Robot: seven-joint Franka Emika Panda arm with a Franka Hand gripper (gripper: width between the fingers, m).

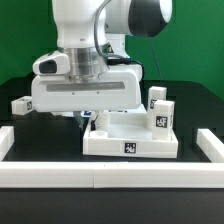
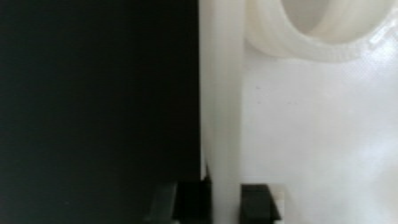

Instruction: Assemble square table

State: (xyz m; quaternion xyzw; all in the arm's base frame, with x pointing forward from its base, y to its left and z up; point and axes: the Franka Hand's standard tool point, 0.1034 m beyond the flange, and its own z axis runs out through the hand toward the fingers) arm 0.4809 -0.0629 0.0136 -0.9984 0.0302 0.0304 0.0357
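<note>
The top is laid flat on the black worktop inside white rails, its tagged side wall turned toward the exterior camera and its square outline giving no long axis. Two legs are stood at its near and far corners on the exterior view's right, and a third leg is placed well apart on the left. The arm is held over the top's left edge, wrist pointed down and leaving most of that edge in view, and the pincer is clamped on the thin rim near a round socket.

The square table is smooth white plastic (faintly glossy).
</note>
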